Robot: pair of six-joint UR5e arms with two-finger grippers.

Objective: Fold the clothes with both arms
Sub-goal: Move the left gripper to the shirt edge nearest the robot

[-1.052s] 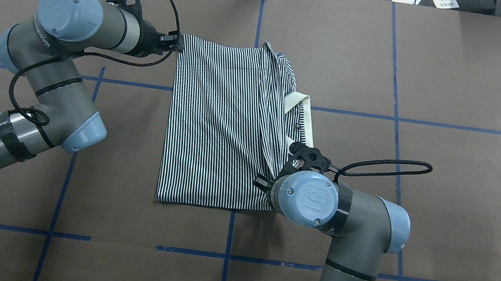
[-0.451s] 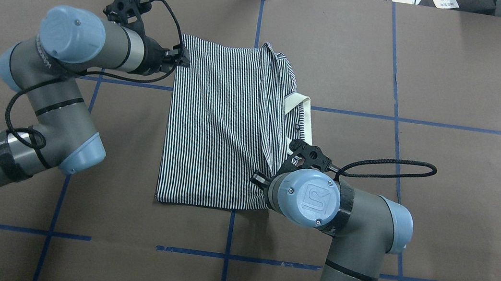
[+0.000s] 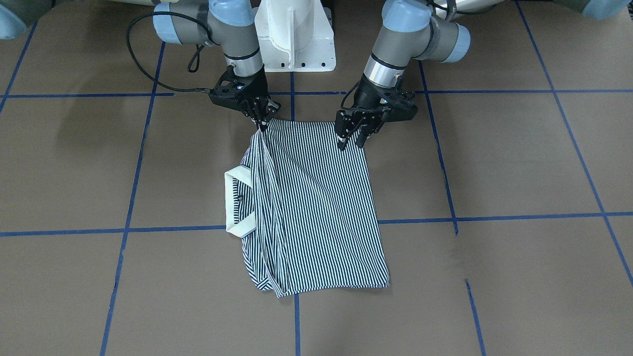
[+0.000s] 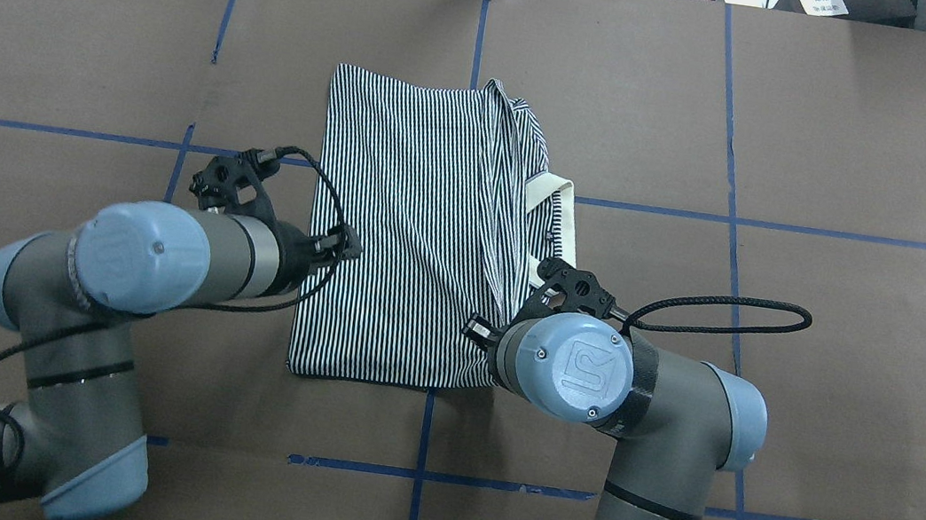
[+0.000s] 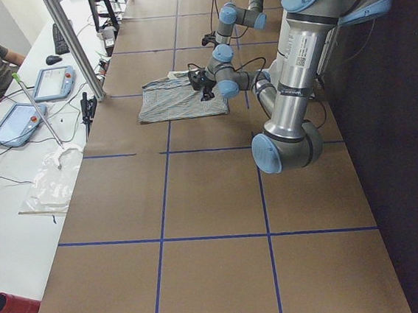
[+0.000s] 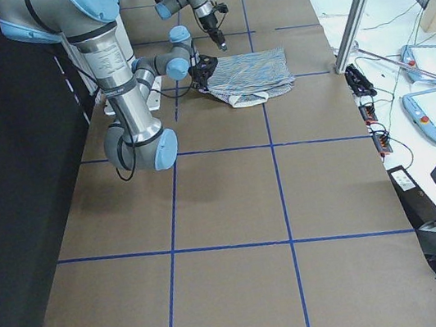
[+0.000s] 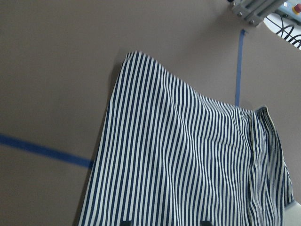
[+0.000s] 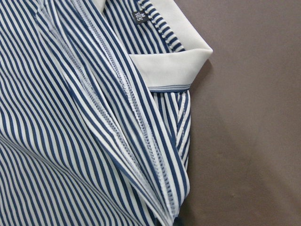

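Pinching thin-striped polo shirt point(image 3: 321, 207) into a creased ridge: right tool point(image 3: 260, 124) | left tool point(image 3: 350, 142): spread, empty

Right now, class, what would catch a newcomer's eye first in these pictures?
The striped polo shirt lies half folded in the middle of the table, cream collar poking out sideways. The right gripper pinches a raised fold at its robot-side edge; the left gripper hovers open over the shirt.
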